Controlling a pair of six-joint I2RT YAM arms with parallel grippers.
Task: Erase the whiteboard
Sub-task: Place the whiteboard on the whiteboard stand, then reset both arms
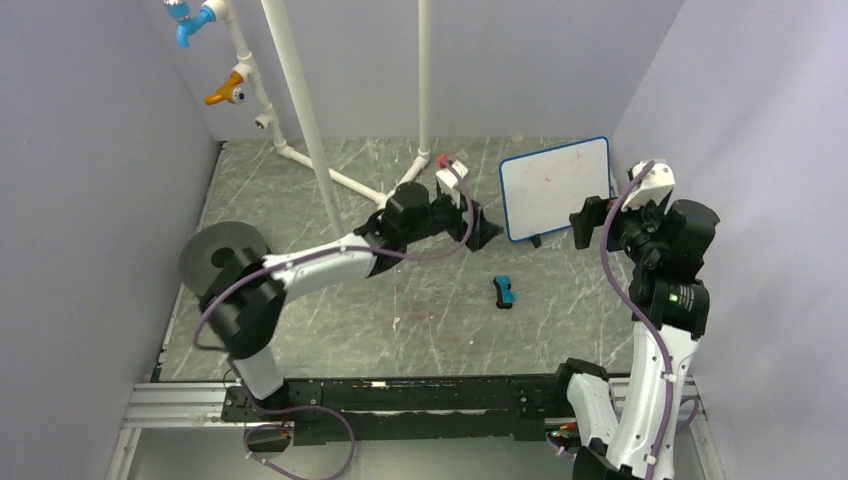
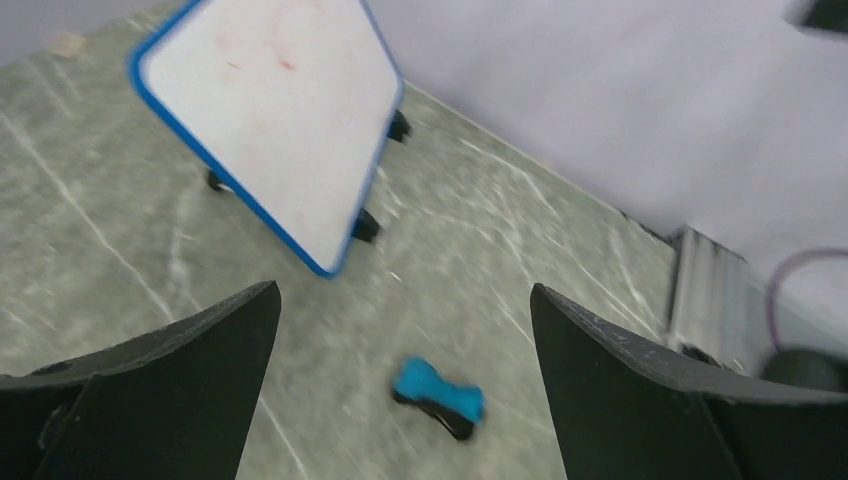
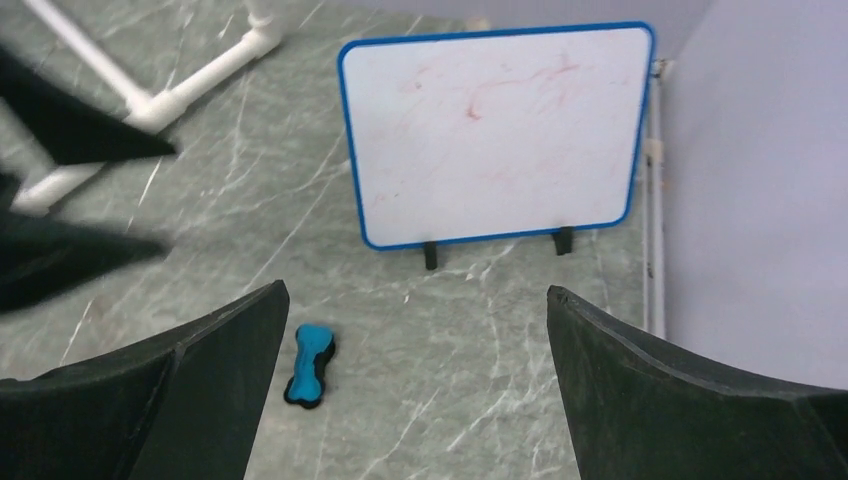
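Note:
The whiteboard (image 1: pixel 555 185) stands propped up at the back right, white with a blue rim and faint red smears on its face (image 3: pixel 495 135). It also shows tilted in the left wrist view (image 2: pixel 270 110). A small blue and black eraser (image 1: pixel 504 291) lies on the table in front of it, free of both grippers (image 2: pixel 438 395) (image 3: pixel 308 365). My left gripper (image 1: pixel 482 228) hangs open just left of the board, jaws wide and empty (image 2: pixel 403 290). My right gripper (image 1: pixel 585 220) is open and empty at the board's right edge (image 3: pixel 416 290).
A white pipe frame (image 1: pixel 300 110) with blue and orange fittings rises at the back left. A small white mount with a red tip (image 1: pixel 447 170) is part of the left gripper. Grey walls close in both sides. A metal rail (image 1: pixel 400 400) runs along the near edge.

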